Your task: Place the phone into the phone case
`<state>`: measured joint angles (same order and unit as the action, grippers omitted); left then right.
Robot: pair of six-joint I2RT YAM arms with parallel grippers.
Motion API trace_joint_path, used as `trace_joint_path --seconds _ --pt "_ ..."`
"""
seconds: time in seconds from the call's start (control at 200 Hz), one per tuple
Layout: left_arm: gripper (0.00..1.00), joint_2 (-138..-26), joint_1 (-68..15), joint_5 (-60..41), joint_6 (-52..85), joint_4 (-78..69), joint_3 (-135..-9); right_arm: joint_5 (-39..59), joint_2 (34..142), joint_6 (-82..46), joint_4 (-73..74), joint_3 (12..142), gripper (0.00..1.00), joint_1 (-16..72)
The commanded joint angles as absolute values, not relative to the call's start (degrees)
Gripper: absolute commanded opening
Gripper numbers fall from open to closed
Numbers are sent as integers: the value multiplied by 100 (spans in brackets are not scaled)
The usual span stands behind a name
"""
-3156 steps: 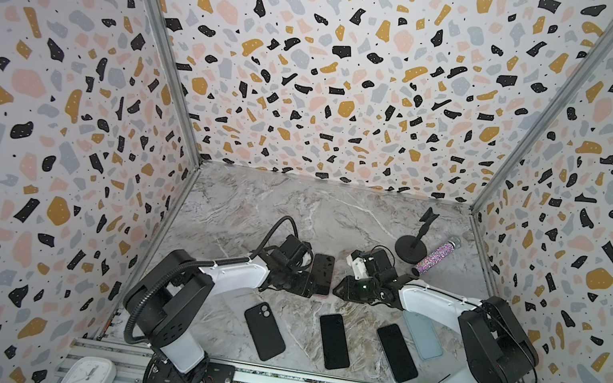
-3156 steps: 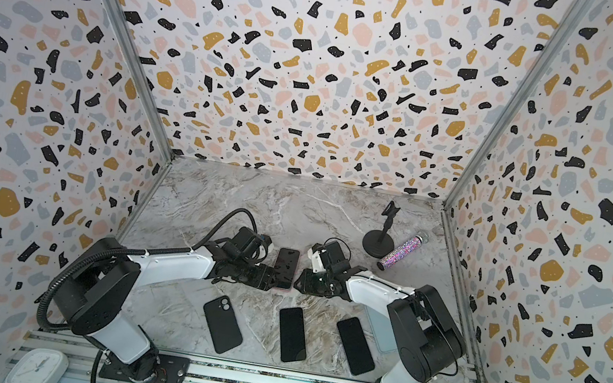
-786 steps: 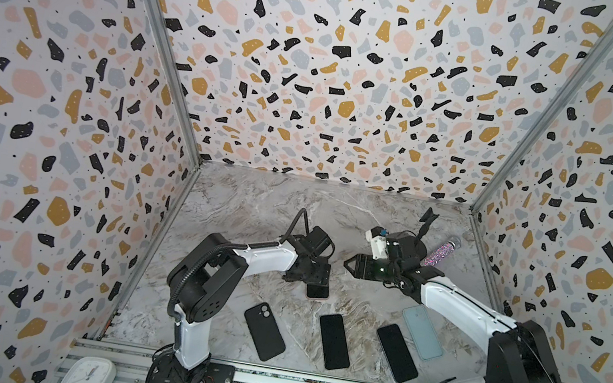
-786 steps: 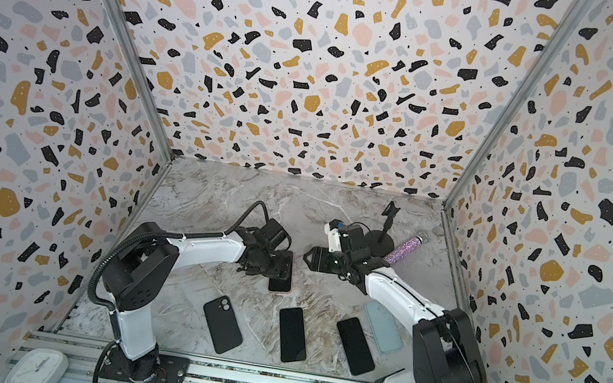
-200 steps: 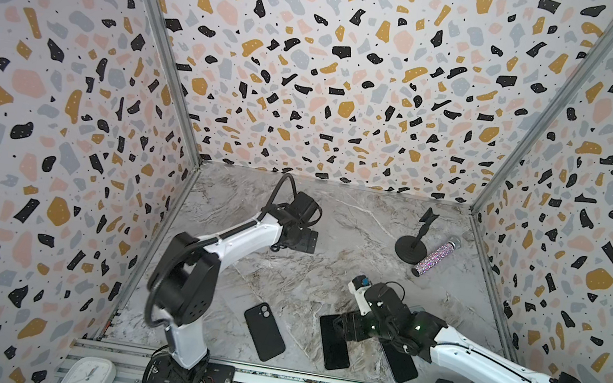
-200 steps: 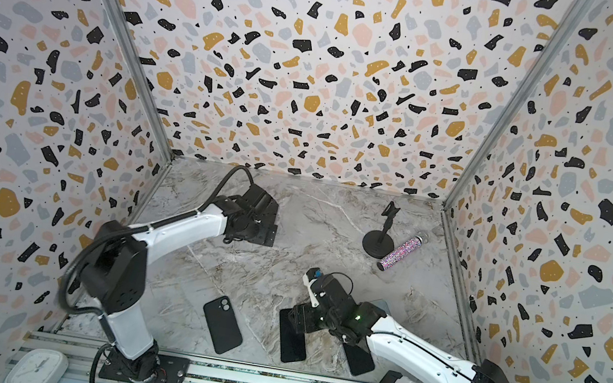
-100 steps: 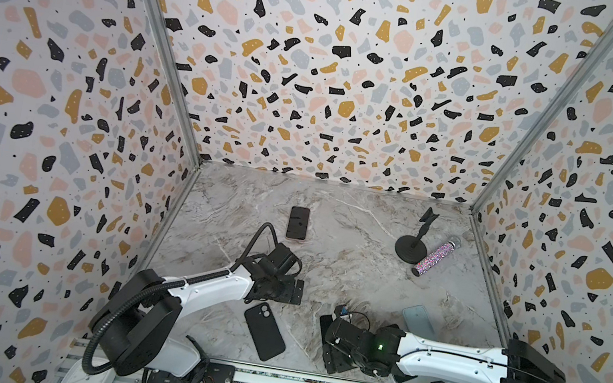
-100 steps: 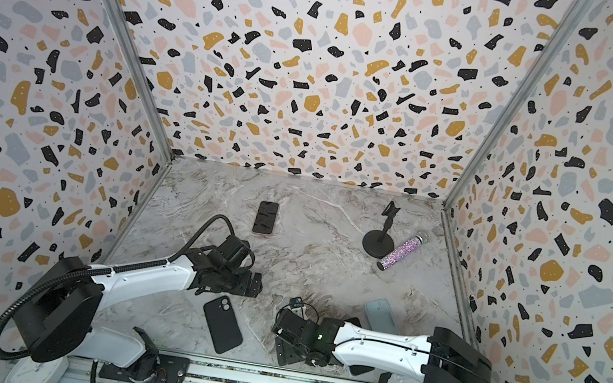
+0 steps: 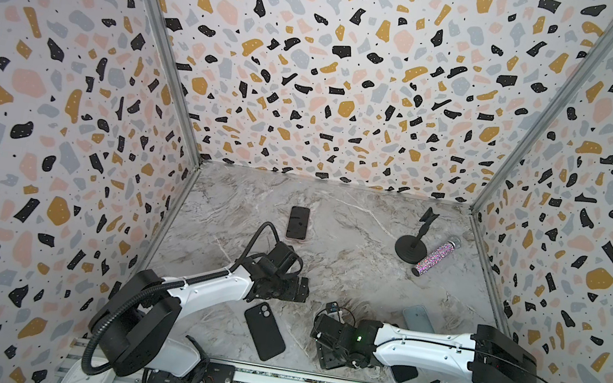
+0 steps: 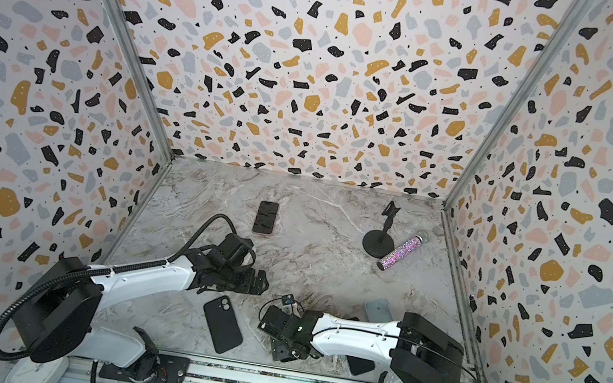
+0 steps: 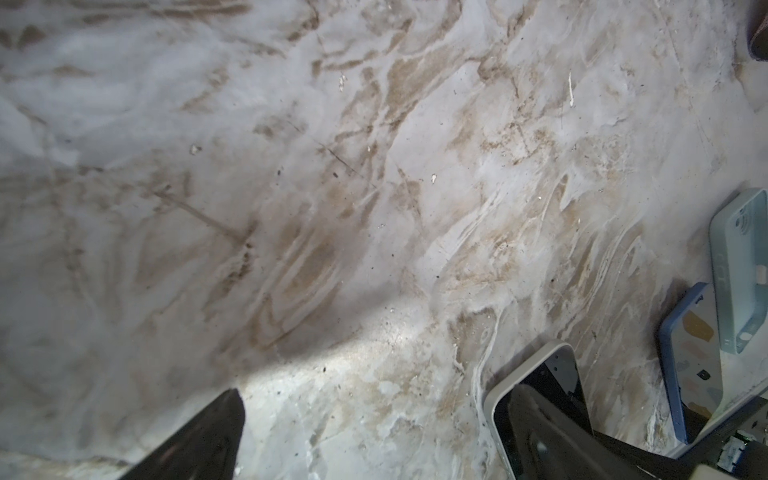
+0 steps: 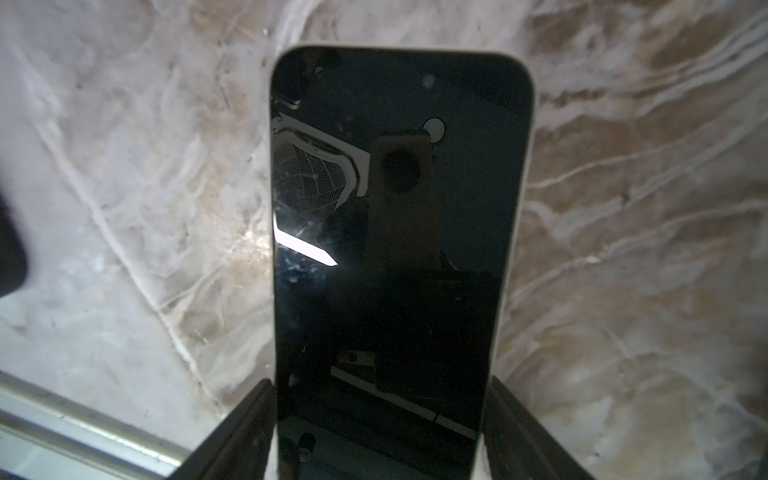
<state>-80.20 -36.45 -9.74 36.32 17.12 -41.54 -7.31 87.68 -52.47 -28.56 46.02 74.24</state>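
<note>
A phone (image 12: 395,249) with a white rim and a dark screen lies face up near the table's front edge. My right gripper (image 12: 380,386) straddles its near end, a finger against each long side. In both top views this gripper (image 9: 327,356) (image 10: 282,351) sits low over the phone (image 9: 324,362). A light blue phone case (image 9: 418,319) (image 11: 739,266) lies behind my right arm, hollow side up. My left gripper (image 9: 297,286) (image 11: 374,399) hovers open over bare marble left of the phone (image 11: 557,365), holding nothing.
A black phone-shaped slab (image 9: 264,331) with a camera cut-out lies at the front left. A blue-rimmed phone (image 11: 690,365) lies beside the light blue case. At the back are a phone in a pinkish case (image 9: 298,223), a black stand (image 9: 416,240) and a glitter tube (image 9: 435,256).
My left arm has pulled back from the rear, leaving the pinkish cased phone there, and now hovers mid-table. My right gripper has dropped towards the front edge onto the white-rimmed phone.
</note>
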Motion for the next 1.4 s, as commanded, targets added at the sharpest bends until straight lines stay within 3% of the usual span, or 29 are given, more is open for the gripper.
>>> trace_joint_path --seconds 0.0,0.235,0.516,0.636,0.816,0.961,1.131,1.397 --pt "98 -8047 -3665 -1327 3713 1431 -4045 -823 8770 -5321 -3214 4465 72 7437" --pt "88 -7939 -3665 -2694 4120 524 -3706 -782 7989 -4595 -2377 4008 62 7038" --pt "78 -8203 -3815 -3794 5274 -1554 -3005 -443 7225 -3979 -1180 3229 59 6621" --pt "78 -8419 -3861 -3778 5244 -1568 -2906 -525 7249 -3986 -1728 3482 61 6539" --pt "81 -8203 -3828 -3392 4880 -838 -3112 -507 7366 -4337 -2762 3905 81 6696" --pt "84 -8183 -3780 -3258 4853 -727 -3047 -495 7653 -4535 -2855 4002 88 6955" --pt "85 -8197 -3718 -3204 4843 -671 -3007 -554 8136 -4605 -2860 4301 88 7059" --pt "88 -8301 -3718 -3181 4870 -725 -2939 -877 9048 -4966 -3299 4535 79 7247"
